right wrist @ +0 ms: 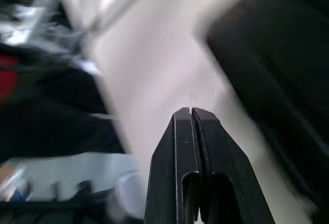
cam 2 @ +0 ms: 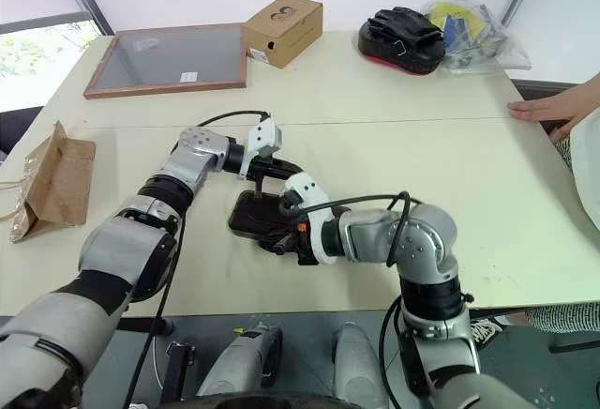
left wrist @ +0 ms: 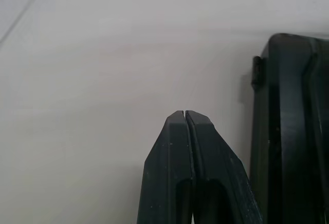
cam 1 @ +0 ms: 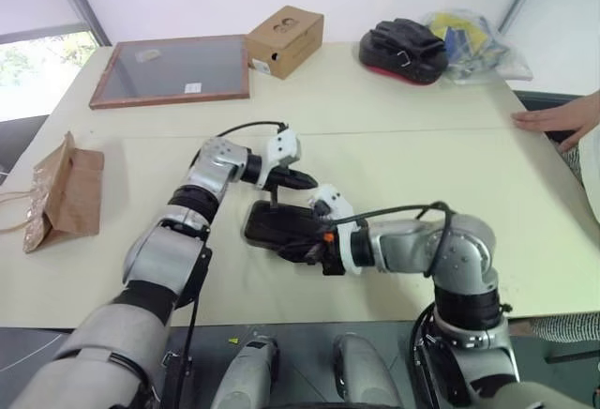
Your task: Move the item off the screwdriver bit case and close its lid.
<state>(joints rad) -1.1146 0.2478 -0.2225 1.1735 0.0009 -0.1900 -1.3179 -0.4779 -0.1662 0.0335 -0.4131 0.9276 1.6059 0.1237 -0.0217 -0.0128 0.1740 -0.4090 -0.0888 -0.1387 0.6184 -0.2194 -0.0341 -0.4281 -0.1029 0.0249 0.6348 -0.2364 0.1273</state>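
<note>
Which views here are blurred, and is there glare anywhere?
Right wrist view: heavy motion smear around the shut right claw, edges streaked. Left wrist view: sharp; the left claw and the screwdriver bit case read cleanly. Left eye view: crisp, even light, bright washout at the window.

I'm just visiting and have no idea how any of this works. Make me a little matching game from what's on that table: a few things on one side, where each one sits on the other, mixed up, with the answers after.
Things:
1. brown paper bag
2. screwdriver bit case
3. cardboard box
4. person's hand

Places:
A. far side of the table, beside the wooden-framed panel
B. table's right edge
C. middle of the table, between the left gripper and right gripper
D. table's left edge, well clear of the case

Pairs: 1-D, 2-C, 3-A, 4-B
</note>
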